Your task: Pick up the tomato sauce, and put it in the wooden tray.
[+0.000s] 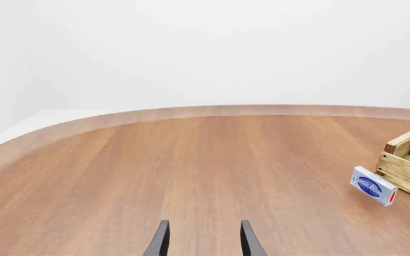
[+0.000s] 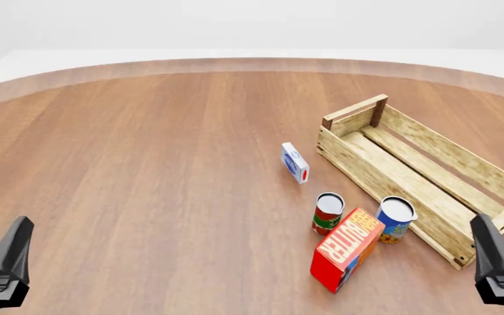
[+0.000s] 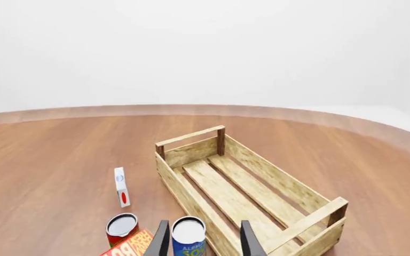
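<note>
since neither arm is anywhere near the work yet, this is basically the reach-and-line-up stage. the right gripper point(image 3: 203, 240) has its two dark fingers spread apart with nothing between them, and the left gripper point(image 1: 203, 239) is the same, spread and empty over bare tabletop.

the tomato sauce, a small round can with a red label, green band and silver-white top point(image 2: 328, 213), stands upright ahead of the right gripper and off to its left. it sits just beside a red-orange carton point(image 2: 348, 248) and near a slightly bigger blue-and-yellow can point(image 2: 396, 219), which is the one almost dead ahead of the right fingers. the wooden tray, a big rectangular crate of pale weathered slats with corner posts point(image 2: 367, 167), lies ahead and to the right of that gripper, with nothing inside it. a small white-and-blue box point(image 2: 294, 162) stands further out.

imo the right arm is the obvious pick. i'd shift left first so the fingers centre on the red can, not the blue one, then come down from above, since a sideways approach looks likely to bump the carton. grip the can body, lift it straight up, carry it over the near wall and lower it between the slats.
</note>
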You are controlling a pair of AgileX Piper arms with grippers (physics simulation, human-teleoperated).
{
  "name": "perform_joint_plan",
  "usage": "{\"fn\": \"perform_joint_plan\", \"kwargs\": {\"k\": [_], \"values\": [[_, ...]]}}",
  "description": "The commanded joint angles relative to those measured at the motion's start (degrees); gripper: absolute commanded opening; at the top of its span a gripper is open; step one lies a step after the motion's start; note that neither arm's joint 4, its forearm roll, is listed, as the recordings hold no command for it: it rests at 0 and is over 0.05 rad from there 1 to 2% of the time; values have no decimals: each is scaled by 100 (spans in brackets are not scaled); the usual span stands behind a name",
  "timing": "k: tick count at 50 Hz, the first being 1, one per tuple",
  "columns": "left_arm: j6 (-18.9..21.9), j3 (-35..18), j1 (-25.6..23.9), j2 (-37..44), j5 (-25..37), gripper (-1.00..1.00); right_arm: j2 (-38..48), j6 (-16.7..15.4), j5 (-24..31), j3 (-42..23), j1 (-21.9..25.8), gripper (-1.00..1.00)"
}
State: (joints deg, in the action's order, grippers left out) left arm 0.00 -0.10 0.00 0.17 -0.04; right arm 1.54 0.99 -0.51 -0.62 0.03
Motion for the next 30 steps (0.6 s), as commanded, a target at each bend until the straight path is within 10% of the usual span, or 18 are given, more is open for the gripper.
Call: {"fn": "perform_joint_plan", "kwargs": {"k": [1,4,5,6,30], "values": [[0,-15,0,26,-7,100,918,-243,6,-908,371,100],[0,-15,0,26,-7,100,1272,-199,134,-1443,523,100],[0,-15,0,26,-7,100,3564,-1151,863,-3735,1653,100],[0,-15,0,26,-7,100,4082,-1145,997,-4554,1705,100],[0,-15,0,26,-7,100,6334,-1294,2458,-6124,2108,100]]}}
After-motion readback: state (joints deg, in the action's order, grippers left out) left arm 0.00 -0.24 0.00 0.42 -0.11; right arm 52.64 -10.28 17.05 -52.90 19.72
